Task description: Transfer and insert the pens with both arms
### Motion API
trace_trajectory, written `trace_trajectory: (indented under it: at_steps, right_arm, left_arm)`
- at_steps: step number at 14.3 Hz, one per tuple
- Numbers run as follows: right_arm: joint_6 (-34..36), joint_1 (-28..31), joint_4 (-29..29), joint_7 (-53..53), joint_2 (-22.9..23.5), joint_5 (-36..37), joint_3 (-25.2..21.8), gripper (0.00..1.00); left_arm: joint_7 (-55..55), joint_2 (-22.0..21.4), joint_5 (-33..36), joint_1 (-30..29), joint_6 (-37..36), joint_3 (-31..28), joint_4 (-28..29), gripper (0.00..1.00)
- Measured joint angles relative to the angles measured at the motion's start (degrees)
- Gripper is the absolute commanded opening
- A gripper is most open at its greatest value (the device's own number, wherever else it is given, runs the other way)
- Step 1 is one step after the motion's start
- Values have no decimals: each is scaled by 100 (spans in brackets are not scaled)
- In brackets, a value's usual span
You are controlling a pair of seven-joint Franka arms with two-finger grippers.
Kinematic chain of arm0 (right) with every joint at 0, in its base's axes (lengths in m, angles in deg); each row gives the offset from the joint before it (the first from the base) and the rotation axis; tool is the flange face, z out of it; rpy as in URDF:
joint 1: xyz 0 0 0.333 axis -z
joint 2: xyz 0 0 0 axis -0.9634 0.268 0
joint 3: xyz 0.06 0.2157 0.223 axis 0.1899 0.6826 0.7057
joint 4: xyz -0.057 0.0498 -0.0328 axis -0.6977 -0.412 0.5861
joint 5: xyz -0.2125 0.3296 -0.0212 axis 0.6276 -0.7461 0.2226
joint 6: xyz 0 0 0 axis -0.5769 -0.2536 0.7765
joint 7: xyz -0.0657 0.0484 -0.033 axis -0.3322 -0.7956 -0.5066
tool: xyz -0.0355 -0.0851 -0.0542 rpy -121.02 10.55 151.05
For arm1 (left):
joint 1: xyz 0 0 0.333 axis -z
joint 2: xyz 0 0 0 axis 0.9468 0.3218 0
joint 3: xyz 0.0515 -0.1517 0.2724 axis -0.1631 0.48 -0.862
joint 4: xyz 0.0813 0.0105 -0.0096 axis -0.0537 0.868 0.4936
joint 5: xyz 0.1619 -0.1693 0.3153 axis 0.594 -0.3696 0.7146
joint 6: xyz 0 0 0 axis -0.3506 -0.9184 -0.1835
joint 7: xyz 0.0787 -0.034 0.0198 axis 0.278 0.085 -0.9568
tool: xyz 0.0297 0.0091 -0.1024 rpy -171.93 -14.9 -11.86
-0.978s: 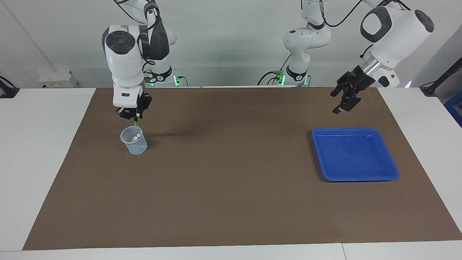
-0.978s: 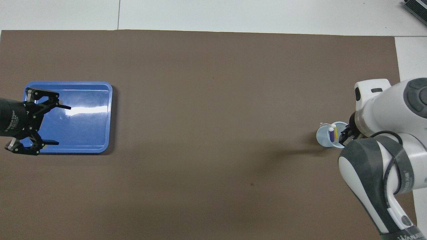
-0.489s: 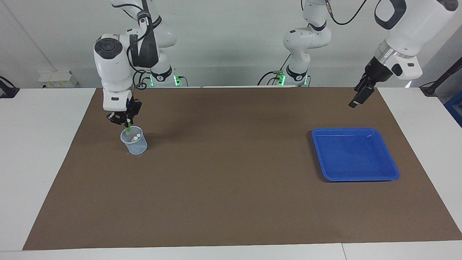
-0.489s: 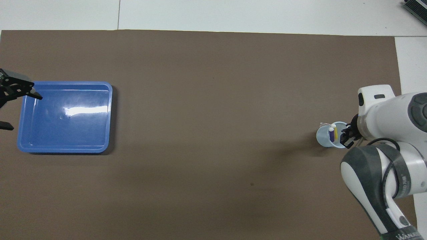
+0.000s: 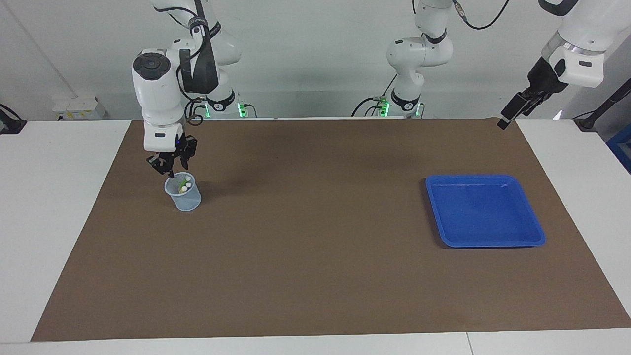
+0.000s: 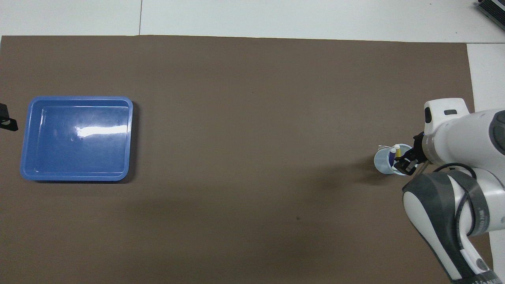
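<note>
Pens [image 5: 185, 188] stand together in a clear cup [image 5: 183, 196], pale cap ends up; the overhead view shows a purple pen [image 6: 391, 156] and a yellow one [image 6: 398, 151], the facing view a trace of green. The cup sits on the brown mat [image 5: 315, 256] toward the right arm's end of the bench [image 5: 54, 207], close to the mat's side edge and about midway between front and back.

Right claw [image 5: 167, 166] hangs just over the cup's rim, on the robots' side of it. Its fingers look parted and hold nothing; the pens sit free in the cup.

Left claw [image 5: 512, 111] is raised high over the mat's side edge at the left arm's end, well apart from everything. Its fingers are seen edge-on; the opening cannot be told from here, and nothing shows in them.

Blue tray [image 5: 535, 236] lies flat toward the left arm's end, its rim near the mat's side edge. Between cup and tray runs a wide stretch of bare mat; white bench borders the mat all round.
</note>
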Motion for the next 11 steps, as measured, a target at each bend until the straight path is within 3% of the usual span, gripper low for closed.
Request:
trace_trajectory:
  at_steps: [6,8,11]
  right_arm:
    - [1938,-230,-1621,1333,-52,-678,125,100]
    - [2193,-279,-2103,1670,89,-846,131,100]
    - [2241,-110,-2371,1899,375,-955,96,100]
  left_arm:
    - [385,-10,18,76,0,39,-24,100]
    - [429,-25,18,95,0,50,-34,100]
    - [540,-38,20,207,0,51,-52,100]
